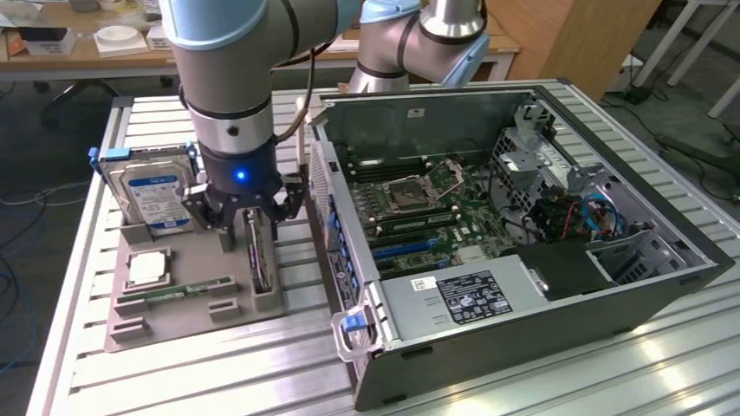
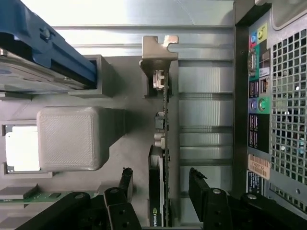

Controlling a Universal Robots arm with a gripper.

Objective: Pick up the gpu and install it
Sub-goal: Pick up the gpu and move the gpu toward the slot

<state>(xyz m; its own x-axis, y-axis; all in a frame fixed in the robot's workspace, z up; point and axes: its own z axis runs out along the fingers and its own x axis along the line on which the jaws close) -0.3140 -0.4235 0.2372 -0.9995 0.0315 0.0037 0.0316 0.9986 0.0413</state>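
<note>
Looks to be the pick-up step, with nothing installed so far: finds the end effector [image 1: 248,227] spread to the widest and gripping nothing, poised directly above the gpu [image 1: 262,260]. Sees that card standing on its long edge in a slot of the grey holder tray [image 1: 173,322], resting on the ribbed metal surface [image 1: 231,373] at the exterior view's left of the open computer case [image 1: 521,217], just beside the case's rear wall. From the wrist view, places the gpu [image 2: 163,139] between the two dark fingertips [image 2: 125,179], one facing each flat side and apart from both, with the silvery end bracket [image 2: 159,48] at the end of the card away from the end effector [image 2: 160,181]. Calls, in all likelihood, for a square closing on both faces, clear of the slot's walls, and a hold firm enough to draw a thin card out of the holder without tilting. Notes the hard drive [image 1: 156,192] upright at the far left of the tray and the green memory stick [image 1: 176,293] standing on edge at its near side, both well apart from the fingertips; judges the blue expansion slots [image 1: 399,247] inside the case unfilled
</note>
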